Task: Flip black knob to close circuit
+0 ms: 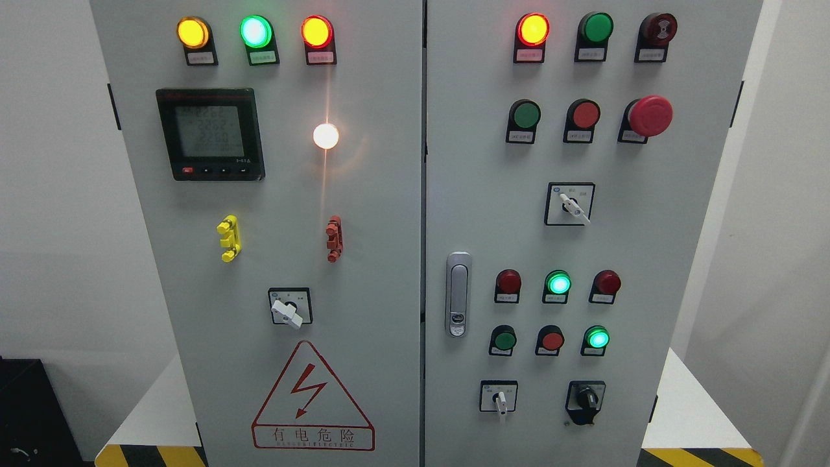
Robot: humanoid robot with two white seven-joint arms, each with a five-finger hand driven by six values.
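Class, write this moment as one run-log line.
target: black rotary knob, lower right of grey cabinet | contact: none | hands: not in view | step: knob not yet flipped

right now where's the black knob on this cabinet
In the head view the black knob sits at the bottom right of the right door, right of the white-handled selector switch and below the lit green lamp.

Head view: you have neither arm in frame. No left arm enters from the lower left or bottom edge; no right arm enters from the lower right. No hand, wrist or finger shows anywhere, so you cannot read pose or finger state for either side from this view.
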